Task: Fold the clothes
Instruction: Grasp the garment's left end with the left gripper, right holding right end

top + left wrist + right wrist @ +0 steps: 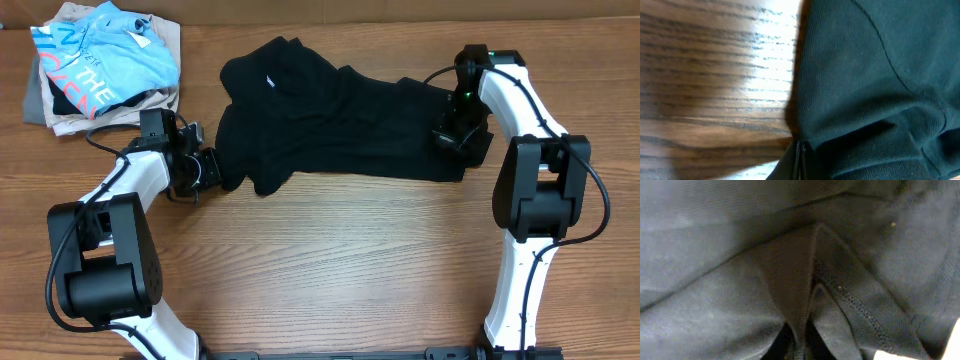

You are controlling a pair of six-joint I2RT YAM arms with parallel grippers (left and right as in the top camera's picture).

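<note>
The black garment lies crumpled and partly spread on the far half of the wooden counter, running from just left of centre out to the right. A small white mark shows on its far left part. Its left portion is bunched into loose folds, and its right end lies flatter.

The left gripper sits low at the garment's near left edge, touching the cloth. In the left wrist view its fingers are drawn together to a thin seam, and the black fabric lies just beside them, with bare wood to the left of it.

The right gripper is down on the right end of the garment, over the cloth itself rather than beside it. The right wrist view is filled with dark fabric. A raised ridge of it runs down into the closed fingers at the bottom of the frame, and a stitched hem slants away to the right of that ridge. Only the right gripper has hold of the garment, at its right end.

At the far left corner of the counter, well apart from the black garment, a light blue shirt with lettering rests on top of a beige garment in a loose pile.
</note>
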